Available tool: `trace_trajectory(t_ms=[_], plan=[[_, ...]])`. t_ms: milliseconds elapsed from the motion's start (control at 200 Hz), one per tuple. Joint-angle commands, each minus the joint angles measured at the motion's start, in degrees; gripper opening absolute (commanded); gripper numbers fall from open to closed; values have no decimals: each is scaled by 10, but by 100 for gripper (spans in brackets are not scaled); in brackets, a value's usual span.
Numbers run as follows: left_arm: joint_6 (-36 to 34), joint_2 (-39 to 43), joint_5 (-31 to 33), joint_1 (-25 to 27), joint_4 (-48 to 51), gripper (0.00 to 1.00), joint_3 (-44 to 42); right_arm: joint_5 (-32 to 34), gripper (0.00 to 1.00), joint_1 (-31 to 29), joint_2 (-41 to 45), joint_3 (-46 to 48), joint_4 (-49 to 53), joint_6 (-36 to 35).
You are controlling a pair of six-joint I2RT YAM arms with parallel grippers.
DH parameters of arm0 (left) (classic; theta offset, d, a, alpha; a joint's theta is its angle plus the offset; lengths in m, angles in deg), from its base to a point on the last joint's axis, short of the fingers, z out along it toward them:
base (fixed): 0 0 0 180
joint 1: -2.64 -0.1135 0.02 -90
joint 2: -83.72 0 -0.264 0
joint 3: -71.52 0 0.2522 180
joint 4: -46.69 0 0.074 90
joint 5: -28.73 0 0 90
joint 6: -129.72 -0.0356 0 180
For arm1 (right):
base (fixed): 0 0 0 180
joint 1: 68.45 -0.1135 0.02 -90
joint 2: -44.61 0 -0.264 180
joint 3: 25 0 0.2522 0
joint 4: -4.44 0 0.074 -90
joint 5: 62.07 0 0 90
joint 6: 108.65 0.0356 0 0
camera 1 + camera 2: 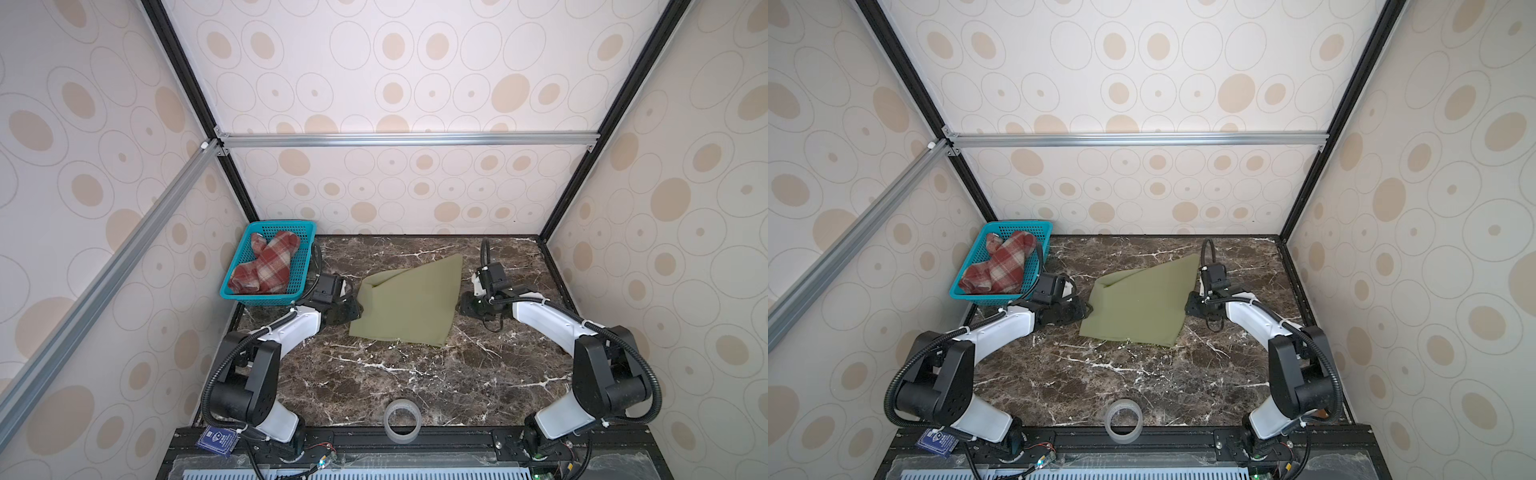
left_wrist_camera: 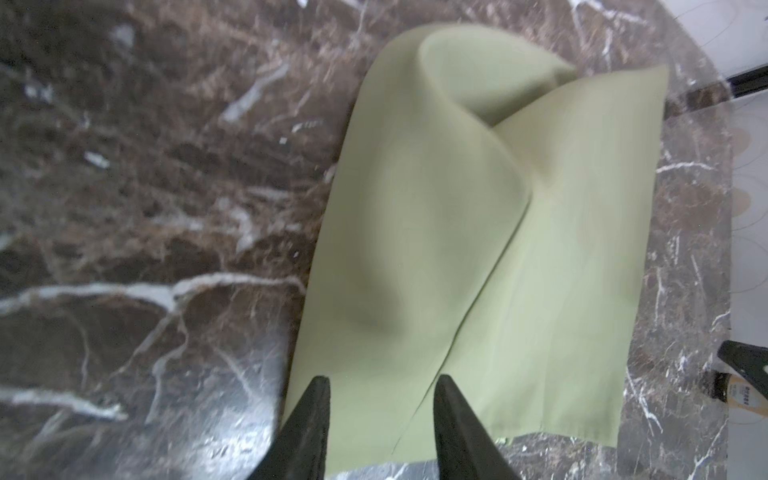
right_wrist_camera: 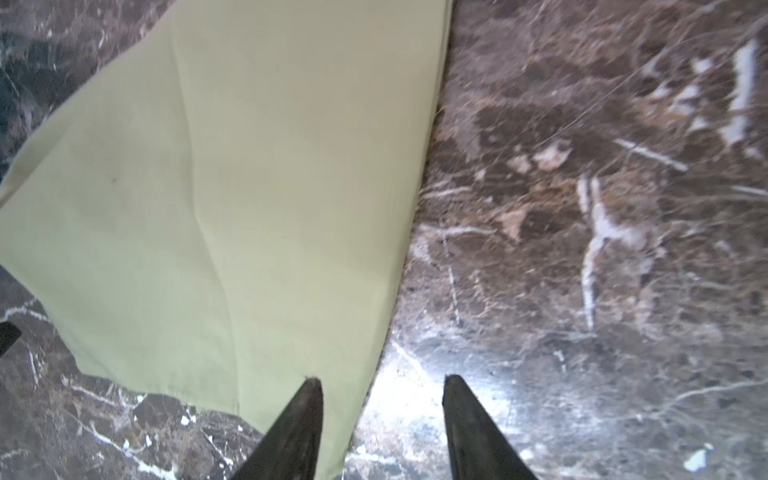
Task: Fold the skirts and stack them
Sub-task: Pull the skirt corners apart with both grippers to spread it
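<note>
Olive-green skirt: partly folded, flanked, probably for another fold.
Left gripper: jaws apart, empty, over its edge.
Right gripper: likewise, straddling the opposite edge.
Plaid skirt: in teal basket, unfolded.

Olive-green skirt: thin, smooth, matt cloth. Plaid skirt: thicker, fuzzy, woolly cloth in red and cream. Basket: teal plastic mesh with a slight sheen. Tabletop: dark brown marble-look surface with white veins, polished and glossy, catching glare in both wrist views. Frame rail: silvery brushed metal. Tape roll: clear, glossy plastic. Walls: matt, printed.
</note>
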Motion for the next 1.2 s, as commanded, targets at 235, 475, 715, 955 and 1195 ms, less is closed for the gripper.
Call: trace_trajectory(t_ms=[235,475,715,955,1195], plan=[[11,32,0,-3,34,38,-61,-8,49,-65,40,61,25,39],[13,21,5,-3,12,35,-79,-20,49,-80,41,84,23,51],[16,-5,17,-3,-25,32,-87,-34,49,-81,38,95,7,64],[15,-32,20,-3,-48,22,-91,-36,48,-80,27,89,7,68],[14,-15,18,-2,-63,0,-105,-41,48,-81,34,111,-3,82]])
